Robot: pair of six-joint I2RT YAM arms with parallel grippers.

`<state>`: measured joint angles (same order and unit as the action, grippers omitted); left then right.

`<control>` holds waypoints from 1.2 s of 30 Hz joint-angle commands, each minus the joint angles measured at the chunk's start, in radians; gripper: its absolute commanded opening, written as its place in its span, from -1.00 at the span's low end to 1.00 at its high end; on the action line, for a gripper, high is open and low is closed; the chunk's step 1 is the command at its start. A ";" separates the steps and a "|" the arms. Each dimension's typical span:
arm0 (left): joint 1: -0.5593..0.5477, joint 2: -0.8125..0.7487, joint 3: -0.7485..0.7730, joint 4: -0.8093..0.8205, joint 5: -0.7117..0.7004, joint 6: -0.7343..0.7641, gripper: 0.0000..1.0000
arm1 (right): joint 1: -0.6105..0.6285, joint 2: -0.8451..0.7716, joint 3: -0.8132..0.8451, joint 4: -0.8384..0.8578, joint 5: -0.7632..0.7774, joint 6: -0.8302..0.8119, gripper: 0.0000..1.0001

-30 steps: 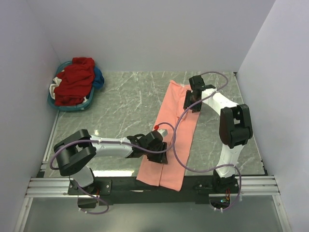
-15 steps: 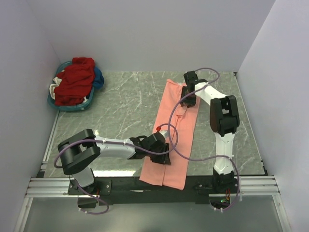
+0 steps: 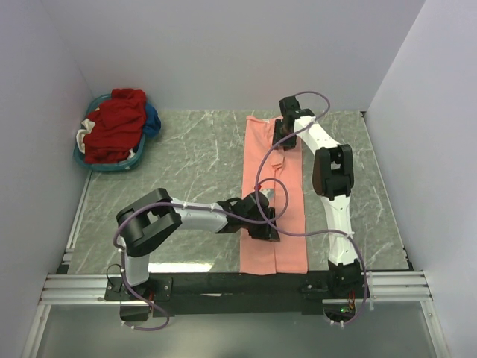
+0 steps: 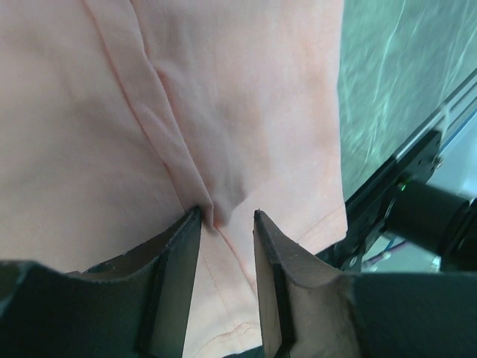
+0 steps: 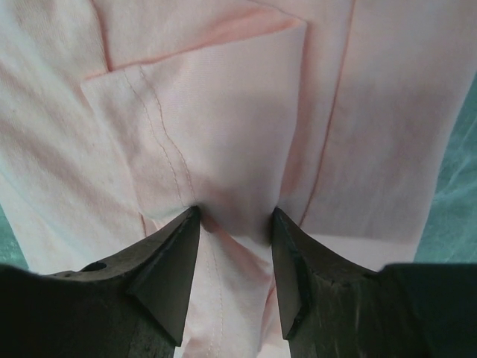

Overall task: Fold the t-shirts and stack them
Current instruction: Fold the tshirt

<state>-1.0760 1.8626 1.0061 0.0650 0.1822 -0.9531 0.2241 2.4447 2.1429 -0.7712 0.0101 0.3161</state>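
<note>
Pink t-shirt [image 3: 287,201] | long strip mid-frame | left end effector [image 4: 227,218], right end effector [image 5: 235,220] both press on fabric near opposite ends | likely to hold it taut

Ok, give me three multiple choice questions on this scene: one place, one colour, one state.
1. Where is the basket? A near right corner; B far left corner; C table centre.
2. What colour is the laid-out shirt? A green; B black; C salmon pink.
3. How is the left end effector? A shut on the shirt; B open above the table; C gripping the basket.
Answers: 1 B, it sits in the far left corner. 2 C, the long strip is pink. 3 B, its fingers are apart, with no cloth pinched between them.
</note>
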 commanded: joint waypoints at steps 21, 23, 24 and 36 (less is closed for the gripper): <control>0.010 -0.252 -0.075 -0.062 -0.018 0.071 -0.10 | 0.003 -0.680 -0.610 0.245 0.019 0.158 0.03; 0.005 -0.287 -0.101 -0.103 -0.030 0.077 -0.10 | 0.007 -0.806 -0.777 0.280 -0.028 0.190 0.02; 0.005 -0.325 -0.127 -0.114 -0.044 0.077 -0.09 | 0.014 -0.847 -0.831 0.314 -0.048 0.207 0.02; 0.002 -0.503 -0.259 -0.157 -0.144 0.048 -0.07 | 0.031 -1.443 -1.511 0.443 -0.200 0.331 0.03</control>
<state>-1.0687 1.4101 0.7834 -0.0803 0.0933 -0.9012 0.2508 1.1053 0.7071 -0.4042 -0.1299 0.5930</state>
